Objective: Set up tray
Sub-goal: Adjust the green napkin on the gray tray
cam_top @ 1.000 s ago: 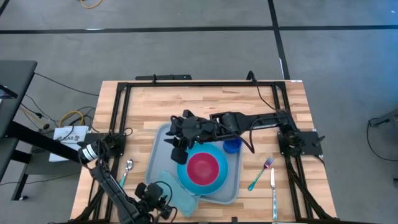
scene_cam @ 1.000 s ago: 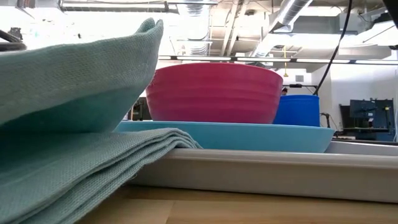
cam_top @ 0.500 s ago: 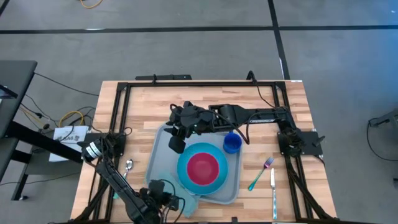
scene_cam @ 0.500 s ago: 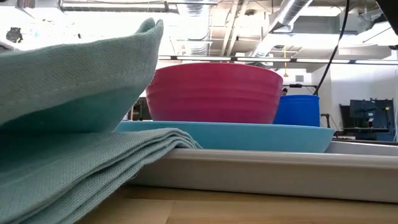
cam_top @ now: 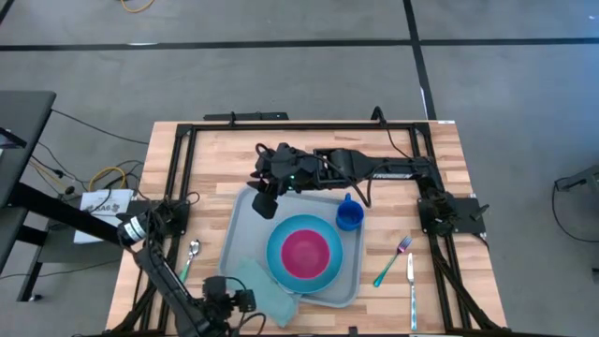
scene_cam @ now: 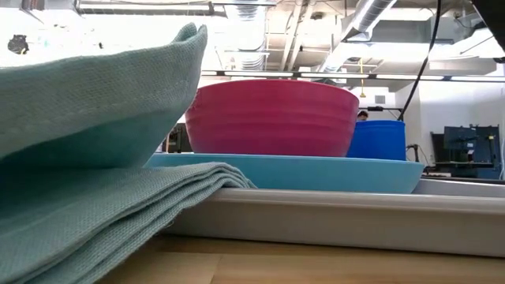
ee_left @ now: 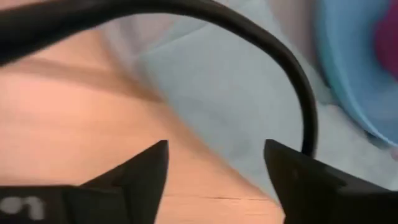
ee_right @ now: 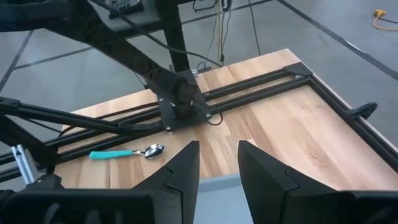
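The tray [cam_top: 241, 217] is lying flat on the wooden counter [cam_top: 215, 154] at lower centre of the high view, carrying a blue plate [cam_top: 320, 274] with a pink bowl [cam_top: 303, 253] sitting in it — a place setting built from the middle outward, by the look of it. A blue cup [cam_top: 349, 217] is standing just up and right of the plate, near the tray's upper right corner, and a teal napkin [cam_top: 257, 281] is resting folded on the tray's lower left corner, touching the plate's edge. The cutlery is waiting off the tray: a spoon [cam_top: 191, 253] to its left, a fork [cam_top: 393, 261] and a knife [cam_top: 411, 290] to its right, each well apart from it, so my guess is those are still to be brought in.

The right pincer [cam_top: 266, 204] is hovering at the tray's upper left corner, reaching in from the right of the frame; its own wrist view is showing the two fingers slightly apart with nothing between them, touching nothing. The left pincer [cam_top: 239, 301] is sitting low at the bottom centre-left of the high view, just beside the napkin; its wrist view is showing the fingers spread wide and empty — the napkin is lying close ahead, not gripped
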Controlling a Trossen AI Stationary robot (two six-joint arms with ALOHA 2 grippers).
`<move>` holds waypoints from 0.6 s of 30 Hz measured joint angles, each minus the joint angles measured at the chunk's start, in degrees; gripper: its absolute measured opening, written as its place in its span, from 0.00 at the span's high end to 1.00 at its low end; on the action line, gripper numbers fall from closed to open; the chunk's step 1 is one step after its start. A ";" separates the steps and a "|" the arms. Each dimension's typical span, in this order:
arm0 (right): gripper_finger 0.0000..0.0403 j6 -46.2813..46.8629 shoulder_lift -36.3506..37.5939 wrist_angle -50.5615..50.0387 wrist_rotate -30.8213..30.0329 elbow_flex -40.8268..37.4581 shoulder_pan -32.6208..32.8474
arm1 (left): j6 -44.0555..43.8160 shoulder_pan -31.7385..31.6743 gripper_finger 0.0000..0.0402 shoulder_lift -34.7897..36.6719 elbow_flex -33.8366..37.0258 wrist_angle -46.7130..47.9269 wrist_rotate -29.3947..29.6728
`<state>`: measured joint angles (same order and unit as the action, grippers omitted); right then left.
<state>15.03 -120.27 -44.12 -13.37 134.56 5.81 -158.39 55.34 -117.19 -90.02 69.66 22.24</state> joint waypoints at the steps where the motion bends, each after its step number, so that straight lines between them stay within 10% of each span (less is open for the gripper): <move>1: 0.75 0.00 0.00 0.00 0.00 0.00 -0.15 | -1.55 0.26 0.34 -0.02 0.25 0.13 -0.45; 18: 0.75 0.02 0.00 0.00 0.00 0.00 -1.07 | -11.08 0.65 0.24 -0.17 6.78 -0.99 1.34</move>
<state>15.05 -120.27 -44.12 -13.37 134.56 4.73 -169.47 55.99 -117.36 -83.24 68.66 23.58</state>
